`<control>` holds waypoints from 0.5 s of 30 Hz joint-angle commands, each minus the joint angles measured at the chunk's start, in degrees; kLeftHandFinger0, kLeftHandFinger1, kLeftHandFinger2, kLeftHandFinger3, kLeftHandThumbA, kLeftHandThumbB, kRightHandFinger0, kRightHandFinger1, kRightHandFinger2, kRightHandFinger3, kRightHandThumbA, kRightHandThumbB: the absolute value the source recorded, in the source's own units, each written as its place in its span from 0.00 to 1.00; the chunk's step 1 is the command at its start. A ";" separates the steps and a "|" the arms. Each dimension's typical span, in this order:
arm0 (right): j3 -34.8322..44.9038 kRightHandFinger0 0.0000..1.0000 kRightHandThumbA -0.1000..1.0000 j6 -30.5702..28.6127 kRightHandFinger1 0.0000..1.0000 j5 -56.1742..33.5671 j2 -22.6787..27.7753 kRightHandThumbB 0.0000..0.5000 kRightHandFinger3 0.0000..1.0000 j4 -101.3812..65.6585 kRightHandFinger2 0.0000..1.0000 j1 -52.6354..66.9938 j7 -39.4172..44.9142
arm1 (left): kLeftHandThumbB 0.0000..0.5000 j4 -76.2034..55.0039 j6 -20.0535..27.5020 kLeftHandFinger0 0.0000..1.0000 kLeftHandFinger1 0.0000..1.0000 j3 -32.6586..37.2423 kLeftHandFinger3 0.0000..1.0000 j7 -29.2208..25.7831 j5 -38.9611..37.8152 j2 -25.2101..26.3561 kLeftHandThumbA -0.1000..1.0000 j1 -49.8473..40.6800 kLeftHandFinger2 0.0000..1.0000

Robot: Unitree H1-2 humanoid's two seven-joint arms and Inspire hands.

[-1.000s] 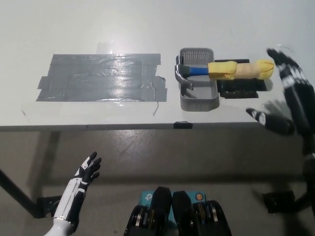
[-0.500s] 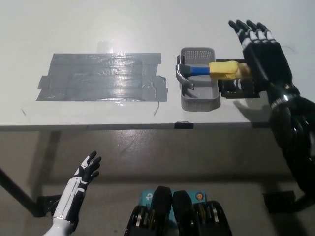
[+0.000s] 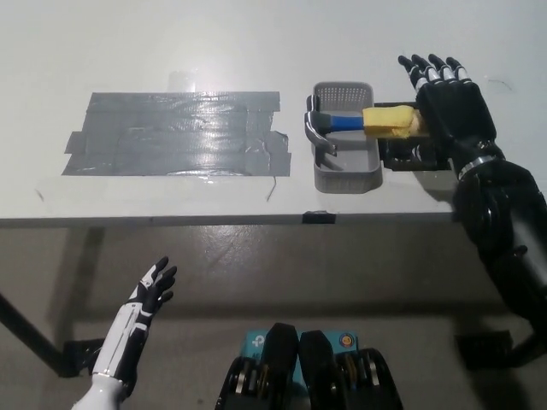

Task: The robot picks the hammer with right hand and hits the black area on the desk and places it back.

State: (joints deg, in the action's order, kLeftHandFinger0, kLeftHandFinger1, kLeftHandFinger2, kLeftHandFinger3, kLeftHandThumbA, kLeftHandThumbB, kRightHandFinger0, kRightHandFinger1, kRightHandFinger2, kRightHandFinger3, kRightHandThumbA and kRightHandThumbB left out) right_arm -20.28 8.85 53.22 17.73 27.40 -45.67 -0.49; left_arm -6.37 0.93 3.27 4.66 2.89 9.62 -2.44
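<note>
A white desk [image 3: 256, 51] is seen from above, filling the upper half of the view, with its front edge running across the middle. On its left part a broad patch of grey tape [image 3: 175, 134] is stuck flat; it is glossy and slightly wrinkled, and it has not changed from the earlier pictures.

To the right of the tape a small grey basket [image 3: 345, 175] stands on the desk. The hammer [image 3: 359, 122] is laid across the basket's rim: its metal head hangs at the basket's left side, its blue neck crosses the basket, and its yellow padded handle reaches out to the right over a black mat [image 3: 412, 156]. Basket and hammer are found where they were before.

The black right hand [image 3: 451, 104] is held above the far end of the yellow handle, so that this end is covered. Its fingers are spread and point away from the robot; nothing is grasped. One second ago the hand was out at the right edge of the picture, clear of the handle; half a second ago it had been brought over the handle, and since then it has been shifted only slightly.

The white left hand [image 3: 145, 299] is held low at the lower left, below the desk edge, fingers apart and holding nothing, nearly as before.
</note>
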 commanded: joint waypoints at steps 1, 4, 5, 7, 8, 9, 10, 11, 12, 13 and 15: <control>-0.04 1.00 1.00 0.38 1.00 0.08 -0.38 0.78 1.00 0.92 1.00 -3.95 -2.91 | 0.08 -1.52 2.40 1.00 1.00 -0.29 1.00 0.87 -0.26 0.82 1.00 0.57 1.00; 0.13 1.00 1.00 0.13 1.00 -0.36 -0.43 0.78 1.00 1.97 1.00 -4.29 -3.57 | 0.07 -1.48 2.37 1.00 1.00 -0.18 1.00 0.96 -0.06 0.63 1.00 0.84 1.00; 0.13 1.00 1.00 0.19 1.00 -0.43 -0.57 0.78 1.00 2.34 1.00 -4.43 -3.75 | 0.07 -1.74 2.10 1.00 1.00 -0.16 1.00 1.01 0.09 0.74 1.00 0.79 1.00; -0.01 1.00 1.00 0.39 1.00 -0.41 -0.90 0.78 1.00 2.81 1.00 -4.78 -3.81 | 0.09 -1.69 2.18 1.00 1.00 -0.27 1.00 0.97 0.05 0.78 1.00 0.77 1.00; -0.02 1.00 1.00 0.40 1.00 -0.47 -0.98 0.77 1.00 2.96 1.00 -4.89 -3.84 | 0.09 -1.65 2.15 1.00 1.00 -0.28 1.00 0.98 0.09 0.81 1.00 0.79 1.00; 0.00 1.00 1.00 0.55 1.00 -0.53 -1.11 0.77 1.00 3.18 1.00 -5.18 -3.81 | 0.10 -1.51 2.14 1.00 1.00 -0.23 1.00 1.01 0.26 0.90 1.00 0.91 1.00; -0.02 1.00 1.00 0.61 1.00 -0.54 -1.13 0.77 1.00 3.21 1.00 -5.24 -3.79 | 0.10 -1.50 2.14 1.00 1.00 -0.21 1.00 1.02 0.31 0.92 1.00 0.91 1.00; 0.06 1.00 1.00 0.28 1.00 -0.74 -1.22 0.77 1.00 3.64 1.00 -5.40 -4.17 | 0.10 -1.32 2.42 1.00 1.00 -0.22 1.00 1.03 0.25 0.91 1.00 0.89 1.00; 0.08 1.00 1.00 -0.04 1.00 -0.84 -1.28 0.77 1.00 4.37 1.00 -5.68 -4.71 | 0.09 -1.38 2.42 1.00 1.00 -0.24 1.00 1.04 0.24 0.94 1.00 0.82 1.00; 0.10 1.00 1.00 -0.20 1.00 -0.92 -1.30 0.78 1.00 4.91 1.00 -5.90 -4.99 | 0.08 -1.45 2.43 1.00 1.00 -0.24 1.00 1.05 0.23 0.92 1.00 0.81 1.00; 0.28 1.00 1.00 0.35 1.00 -1.46 -1.60 0.77 1.00 5.85 1.00 -6.49 -4.35 | 0.07 -1.56 2.19 1.00 1.00 -0.29 1.00 1.13 0.05 0.92 1.00 0.76 1.00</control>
State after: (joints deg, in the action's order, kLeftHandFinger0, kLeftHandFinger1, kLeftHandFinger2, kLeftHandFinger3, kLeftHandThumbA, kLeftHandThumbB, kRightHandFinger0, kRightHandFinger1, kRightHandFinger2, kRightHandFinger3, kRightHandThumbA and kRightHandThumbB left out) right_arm -20.38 9.15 52.75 16.20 32.88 -47.48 -2.63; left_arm -6.37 1.48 3.23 4.99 2.96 9.69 -2.36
